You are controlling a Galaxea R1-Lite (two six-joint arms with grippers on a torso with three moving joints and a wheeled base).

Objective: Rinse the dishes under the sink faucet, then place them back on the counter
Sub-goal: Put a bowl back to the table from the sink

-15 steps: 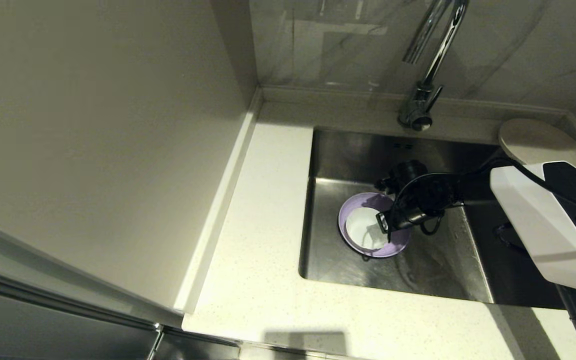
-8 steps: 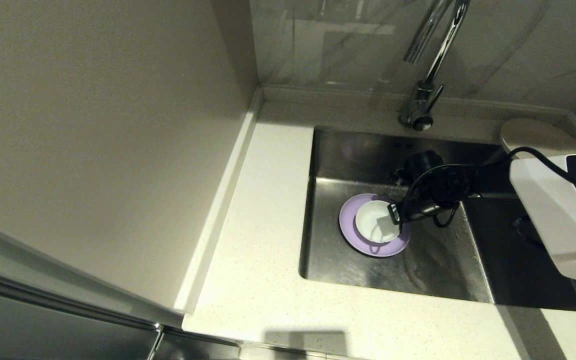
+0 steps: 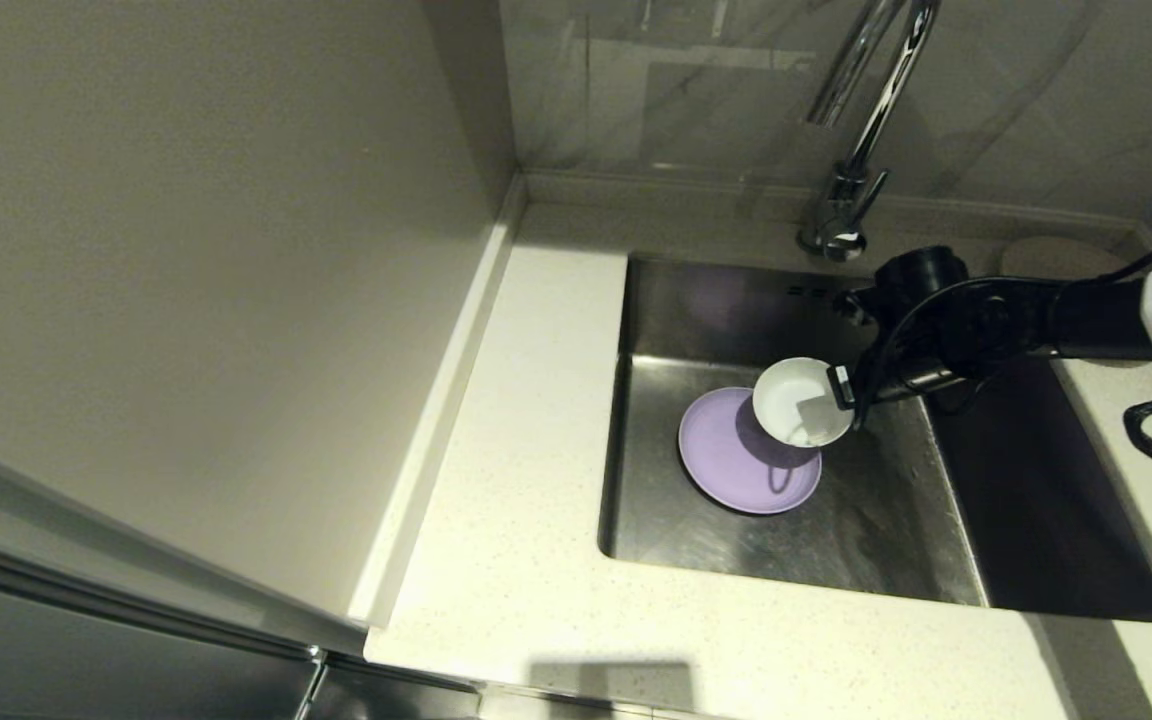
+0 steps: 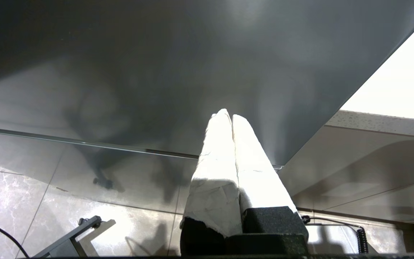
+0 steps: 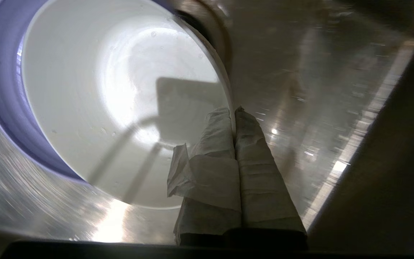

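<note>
While the cream plate (image 3: 1056, 258) sits on the counter (image 3: 526, 560) at the sink's (image 3: 896, 560) far right corner, half hidden by the right arm, the right gripper (image 3: 841, 388) pinches the white bowl's (image 3: 796, 402) rim above the purple plate (image 3: 736, 455) lying in the sink. Shiny faucet (image 3: 861, 120) stands behind the sink. Left gripper (image 4: 231, 117) hangs closed above counter level.
</note>
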